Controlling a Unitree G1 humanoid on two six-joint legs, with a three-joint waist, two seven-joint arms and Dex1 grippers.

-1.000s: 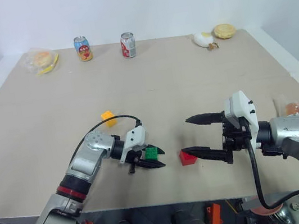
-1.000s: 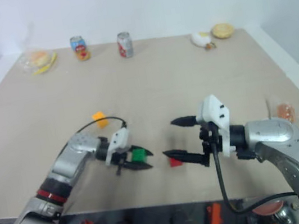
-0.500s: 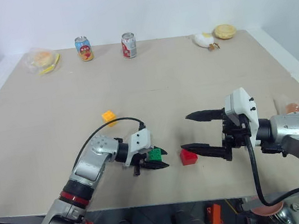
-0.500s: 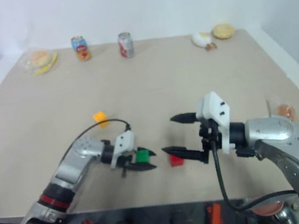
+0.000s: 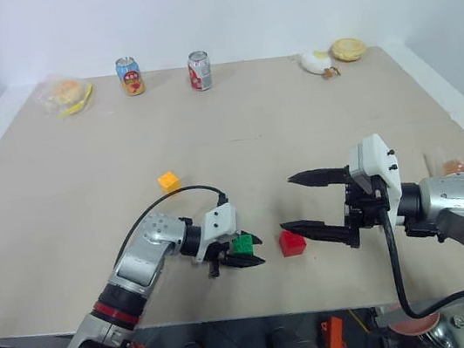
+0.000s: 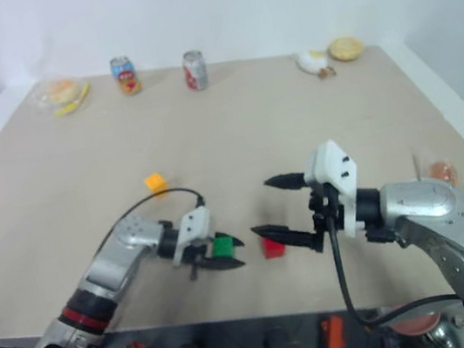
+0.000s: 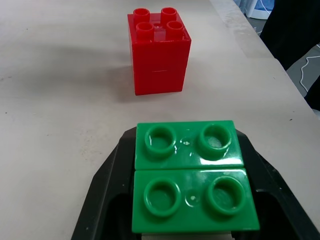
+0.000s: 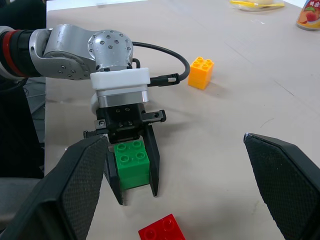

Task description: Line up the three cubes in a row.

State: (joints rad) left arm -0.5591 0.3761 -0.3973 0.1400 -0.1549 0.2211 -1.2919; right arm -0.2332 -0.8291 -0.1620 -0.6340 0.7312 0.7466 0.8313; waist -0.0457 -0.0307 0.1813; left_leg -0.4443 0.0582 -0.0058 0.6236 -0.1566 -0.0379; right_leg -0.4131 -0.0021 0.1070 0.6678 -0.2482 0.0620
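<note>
My left gripper is shut on the green cube, low over the table near its front edge; I cannot tell whether the cube touches the surface. The red cube stands on the table a short gap to its right, studs up, and it lies straight ahead of the green cube in the left wrist view. The yellow-orange cube sits alone farther back and to the left. My right gripper hangs wide open just right of the red cube, its lower finger well above its height and nothing between the fingers.
Two drink cans, a bagged bun, a white item and another bun line the table's far edge. A small wrapped item lies at the right edge. The table's front edge runs just below both grippers.
</note>
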